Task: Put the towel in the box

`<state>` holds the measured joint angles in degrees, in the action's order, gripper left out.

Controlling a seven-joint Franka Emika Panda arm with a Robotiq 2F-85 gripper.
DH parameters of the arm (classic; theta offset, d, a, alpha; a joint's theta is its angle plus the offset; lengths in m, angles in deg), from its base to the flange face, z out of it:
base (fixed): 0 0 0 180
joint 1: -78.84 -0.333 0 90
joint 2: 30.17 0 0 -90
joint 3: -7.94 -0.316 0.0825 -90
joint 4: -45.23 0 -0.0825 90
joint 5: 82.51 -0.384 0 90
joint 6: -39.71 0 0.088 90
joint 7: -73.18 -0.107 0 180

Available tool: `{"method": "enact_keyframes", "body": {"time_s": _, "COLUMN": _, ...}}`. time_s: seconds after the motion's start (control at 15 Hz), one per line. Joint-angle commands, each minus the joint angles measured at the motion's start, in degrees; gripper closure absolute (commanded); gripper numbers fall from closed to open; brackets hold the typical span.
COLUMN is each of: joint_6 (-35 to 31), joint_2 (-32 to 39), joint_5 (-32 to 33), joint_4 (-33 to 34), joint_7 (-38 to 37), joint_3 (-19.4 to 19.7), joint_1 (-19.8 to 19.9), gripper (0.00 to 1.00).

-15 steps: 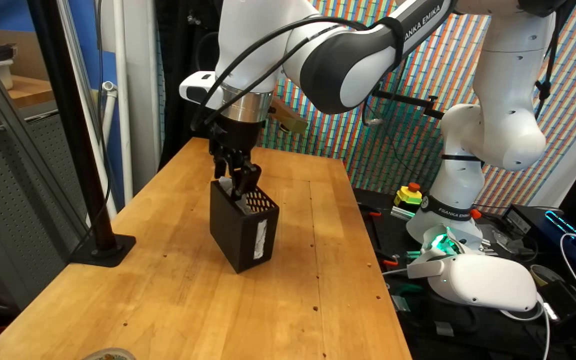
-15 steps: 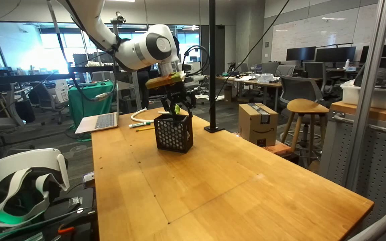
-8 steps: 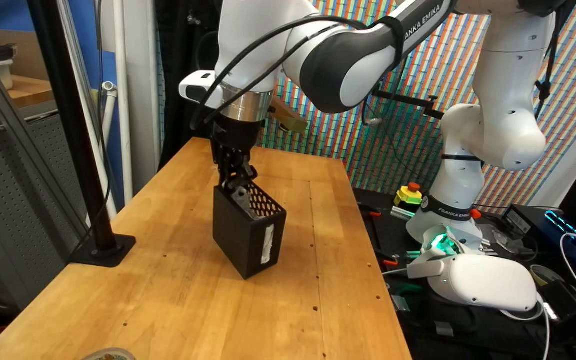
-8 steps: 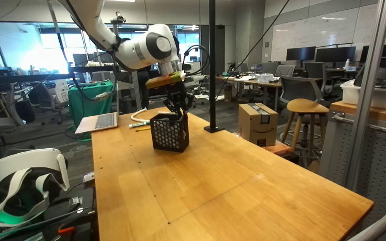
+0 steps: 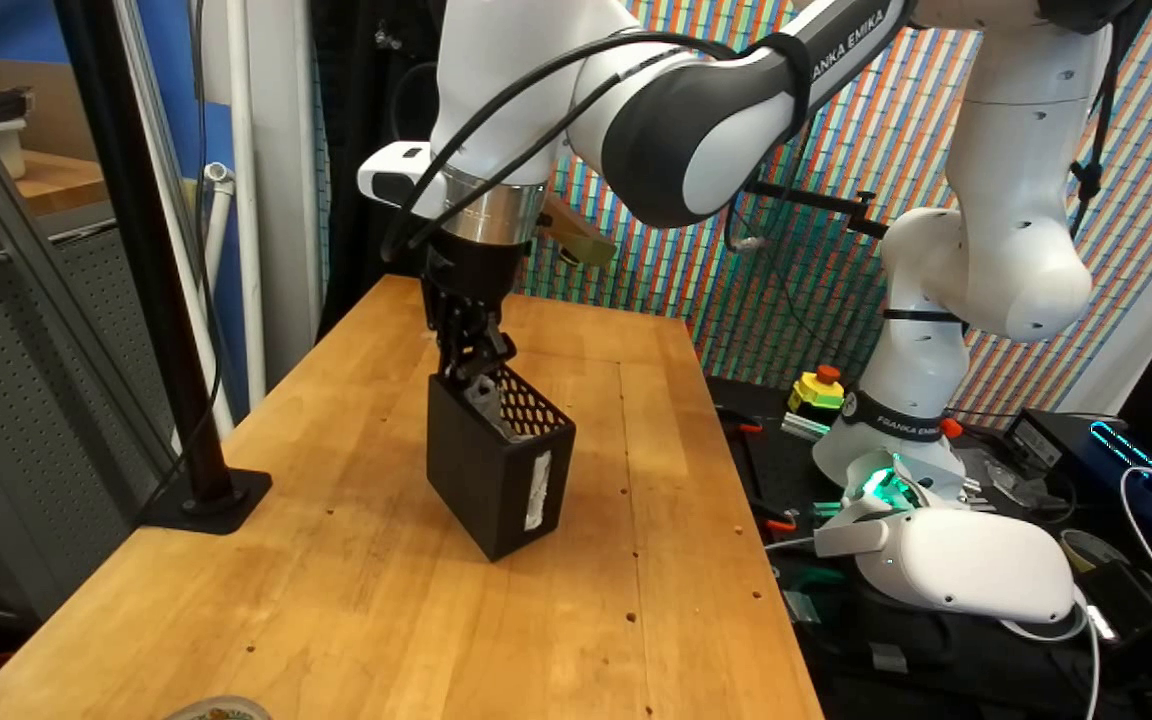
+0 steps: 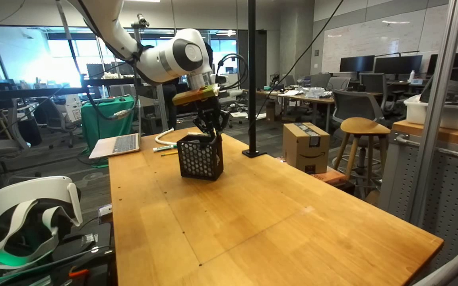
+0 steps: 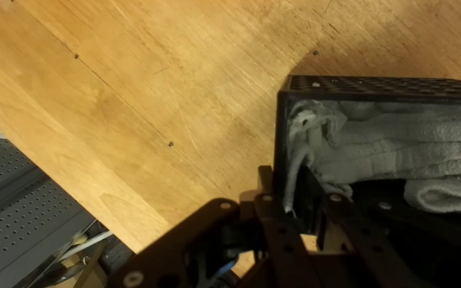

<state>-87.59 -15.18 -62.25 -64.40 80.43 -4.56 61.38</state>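
Note:
The black box (image 5: 466, 460) stands upright on the wooden table in both exterior views, its honeycomb face (image 6: 199, 159) showing. Inside it lies the grey-white towel (image 7: 386, 148), folded lengthwise, with a loose strand hanging by the end wall. My gripper (image 7: 288, 180) straddles that end wall (image 7: 280, 136): one finger (image 7: 265, 176) is outside the box and the opposite finger reaches inside. The jaws have come together on the wall, with the towel strand between wall and inner finger. Their lower contact is dark and partly hidden.
A black post on a flat base (image 5: 204, 505) stands at the table's edge. Behind the box lie a laptop (image 6: 123, 143), a green-white marker (image 6: 166, 147) and a white tube (image 6: 163, 141). A round dish (image 5: 221, 710) shows at the frame's bottom.
The jaws have closed from wide apart onto the box's end wall. The box has slid slightly away from the gripper's side, and more of the towel inside shows.

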Motion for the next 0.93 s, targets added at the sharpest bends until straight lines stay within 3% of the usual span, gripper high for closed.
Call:
{"method": "enact_keyframes", "body": {"time_s": 0.0, "joint_6": 0.1, "joint_2": 0.0, "joint_5": 1.8, "joint_4": 1.0, "joint_7": -1.2, "joint_3": 0.1, "joint_1": -0.5, "gripper": 0.82}}
{"method": "enact_keyframes", "body": {"time_s": 0.87, "joint_6": 0.3, "joint_2": -0.8, "joint_5": 5.1, "joint_4": 2.1, "joint_7": -1.6, "joint_3": 0.0, "joint_1": -1.3, "gripper": 0.81}}
